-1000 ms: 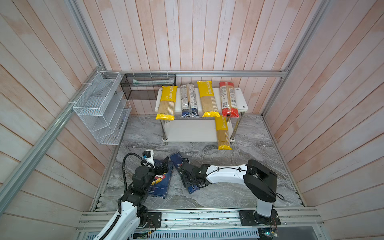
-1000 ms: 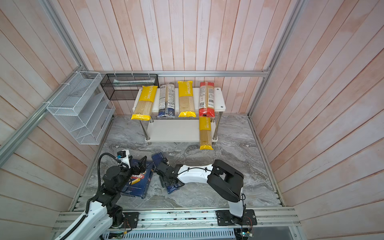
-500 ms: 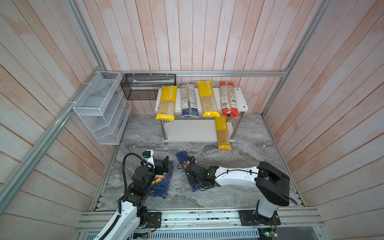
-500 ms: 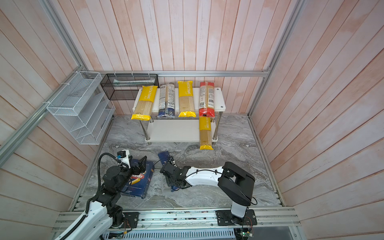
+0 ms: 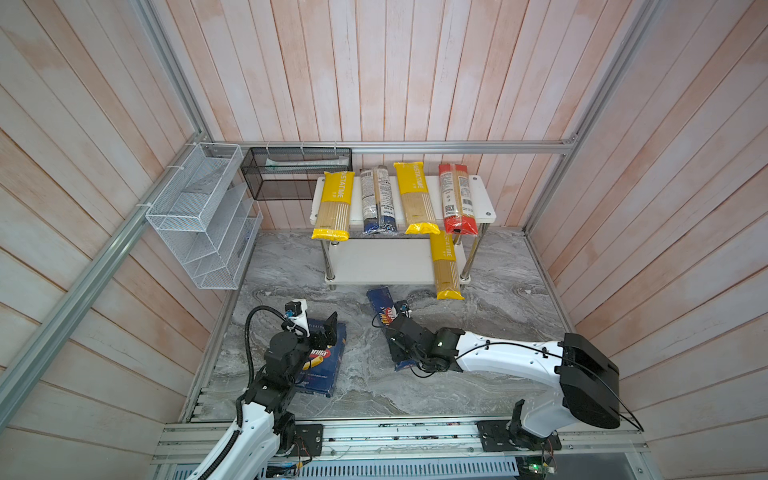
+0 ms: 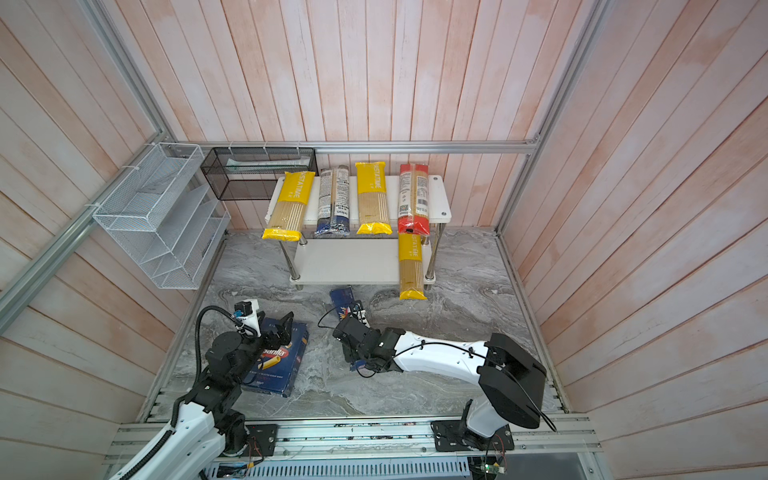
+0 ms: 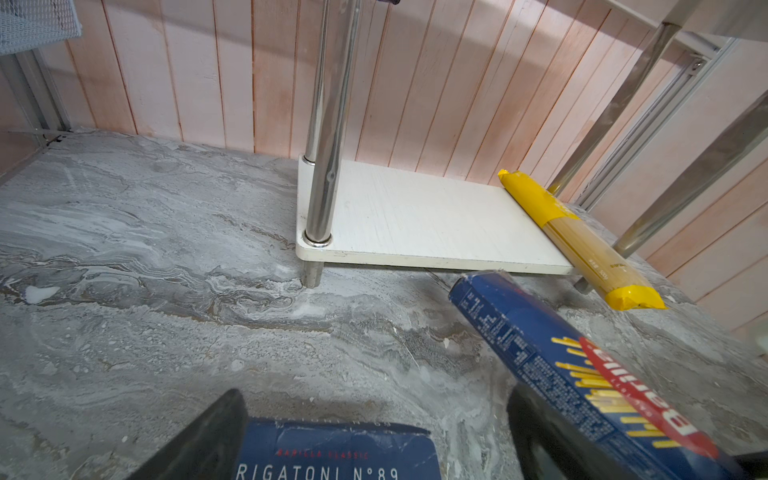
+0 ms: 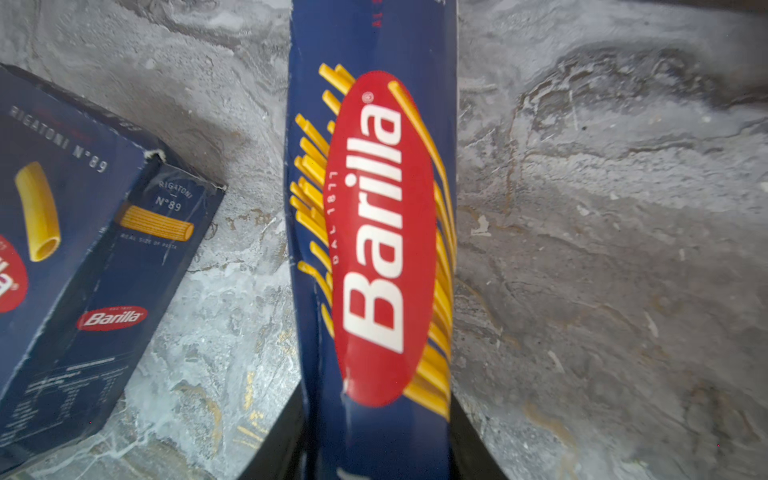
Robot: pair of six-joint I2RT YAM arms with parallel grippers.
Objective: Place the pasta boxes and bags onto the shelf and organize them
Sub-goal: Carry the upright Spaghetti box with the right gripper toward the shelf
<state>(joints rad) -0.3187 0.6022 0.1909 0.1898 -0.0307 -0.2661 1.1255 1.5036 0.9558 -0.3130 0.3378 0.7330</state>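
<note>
My right gripper (image 5: 397, 332) (image 8: 376, 415) is shut on the long narrow spaghetti box (image 5: 381, 308) (image 6: 344, 300) (image 8: 374, 228), whose far end points at the shelf (image 5: 484, 199). The box also shows in the left wrist view (image 7: 561, 365). My left gripper (image 5: 322, 332) (image 7: 374, 415) hangs open over the wide rigatoni box (image 5: 322, 365) (image 6: 278, 363) (image 7: 336, 453), which lies flat on the floor. On the top board lie a yellow bag (image 5: 334, 203), a blue-ended bag (image 5: 376, 199), another yellow bag (image 5: 415, 195) and a red-ended bag (image 5: 455, 199). A third yellow bag (image 5: 444, 266) overhangs the lower board (image 5: 374, 262).
A white wire rack (image 5: 199, 216) hangs on the left wall and a black mesh basket (image 5: 295, 174) on the back rail. Chrome legs (image 7: 328, 124) stand at the shelf's corners. The marble floor (image 5: 498, 307) is fenced by wood walls.
My right gripper has closed on the spaghetti box and carried it rightward and toward the shelf. The left arm and the rigatoni box have stayed still.
</note>
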